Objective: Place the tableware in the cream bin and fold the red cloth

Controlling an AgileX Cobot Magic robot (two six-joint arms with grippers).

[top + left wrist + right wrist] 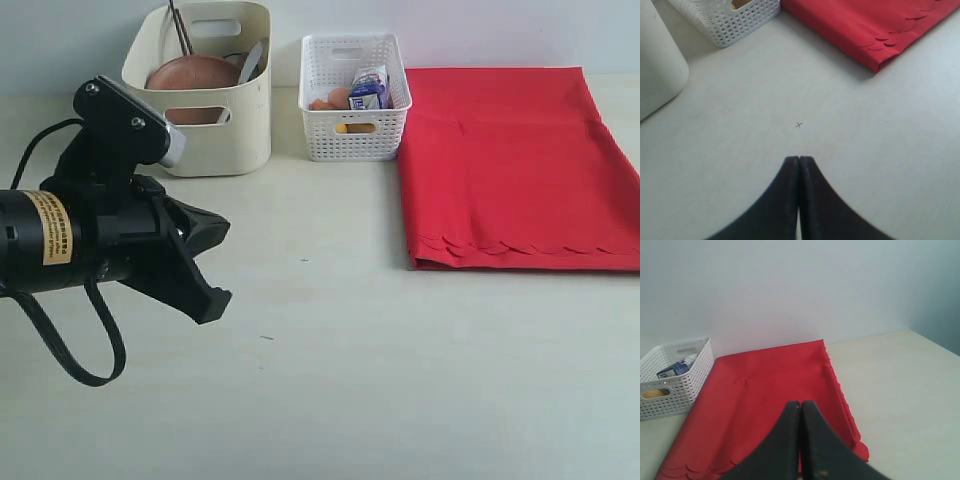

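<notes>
Red cloth (510, 160), lying flat on the right of the table (350, 400), doubled over: its scalloped edge (520, 248) rests just inside the near fold, so the folding appears done. Cream bin (240, 140), at the back left, holds a brown plate (190, 72) on edge and dark chopsticks (180, 28), leaning to fit. White basket (355, 135) between bin and cloth holds a milk carton (370, 90). Left gripper (799, 161) hangs over bare table, jaws pressed together, empty; right gripper (800, 407) likewise, in front of the cloth.
</notes>
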